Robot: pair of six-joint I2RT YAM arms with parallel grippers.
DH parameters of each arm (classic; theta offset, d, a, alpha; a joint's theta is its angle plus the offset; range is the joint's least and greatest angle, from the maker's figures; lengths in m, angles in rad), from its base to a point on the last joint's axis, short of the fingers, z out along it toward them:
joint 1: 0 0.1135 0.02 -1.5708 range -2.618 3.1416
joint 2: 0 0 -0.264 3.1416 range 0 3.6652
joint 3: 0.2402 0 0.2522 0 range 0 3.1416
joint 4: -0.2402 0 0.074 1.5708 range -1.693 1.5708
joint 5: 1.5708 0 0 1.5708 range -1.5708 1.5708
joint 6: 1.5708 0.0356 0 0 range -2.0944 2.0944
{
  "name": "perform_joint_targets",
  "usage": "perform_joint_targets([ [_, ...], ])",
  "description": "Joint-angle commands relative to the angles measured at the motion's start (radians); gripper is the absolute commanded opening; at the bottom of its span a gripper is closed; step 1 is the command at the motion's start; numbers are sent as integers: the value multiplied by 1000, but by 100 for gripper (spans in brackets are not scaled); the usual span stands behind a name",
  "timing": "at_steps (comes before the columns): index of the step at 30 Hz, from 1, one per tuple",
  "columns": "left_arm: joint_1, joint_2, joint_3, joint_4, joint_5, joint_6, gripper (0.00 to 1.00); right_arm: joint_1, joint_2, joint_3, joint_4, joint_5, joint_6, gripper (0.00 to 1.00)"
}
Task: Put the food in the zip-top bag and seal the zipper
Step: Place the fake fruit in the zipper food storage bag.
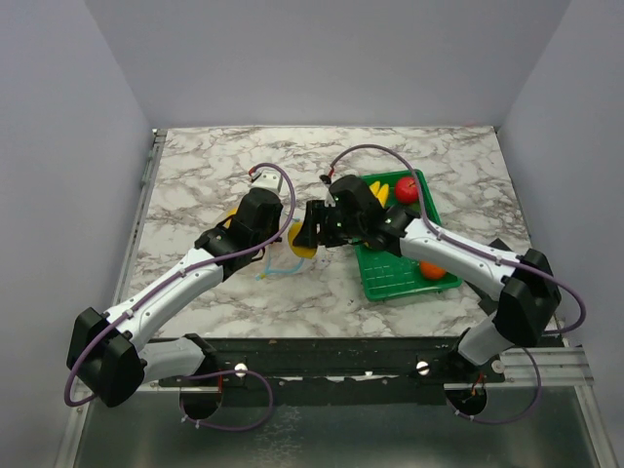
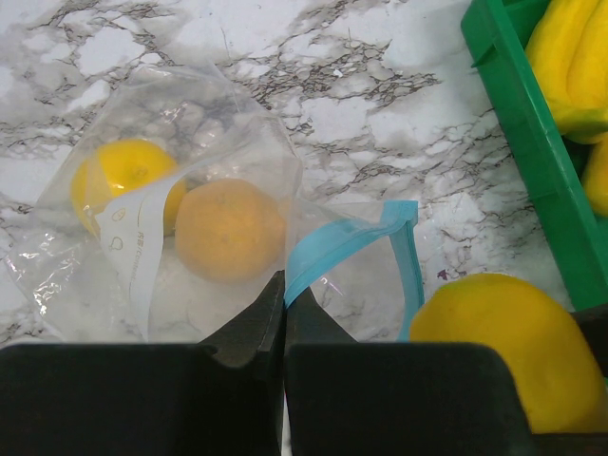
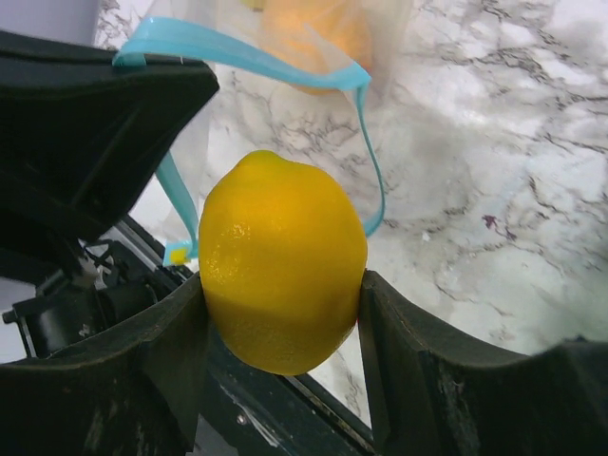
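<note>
The clear zip-top bag lies on the marble table and holds a yellow lemon and an orange fruit. My left gripper is shut on the light blue zipper and holds the bag's mouth up and open. My right gripper is shut on a second yellow lemon, held just in front of the open mouth and its zipper. In the top view both grippers, left and right, meet over the bag.
A green ribbed tray stands right of the bag, with a red fruit, yellow bananas and an orange fruit in it. Its wall and the bananas show close by in the left wrist view.
</note>
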Motion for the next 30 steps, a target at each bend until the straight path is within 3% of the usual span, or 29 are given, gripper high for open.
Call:
perform_joint_targets([
  [1, 5, -4, -8, 22, 29, -2, 0, 20, 81, 59, 59, -2, 34, 43],
  [14, 5, -9, -8, 21, 30, -1, 0, 61, 244, 140, 125, -8, 107, 46],
  [30, 7, -9, -8, 23, 34, -2, 0, 74, 313, 205, 143, -22, 143, 78],
])
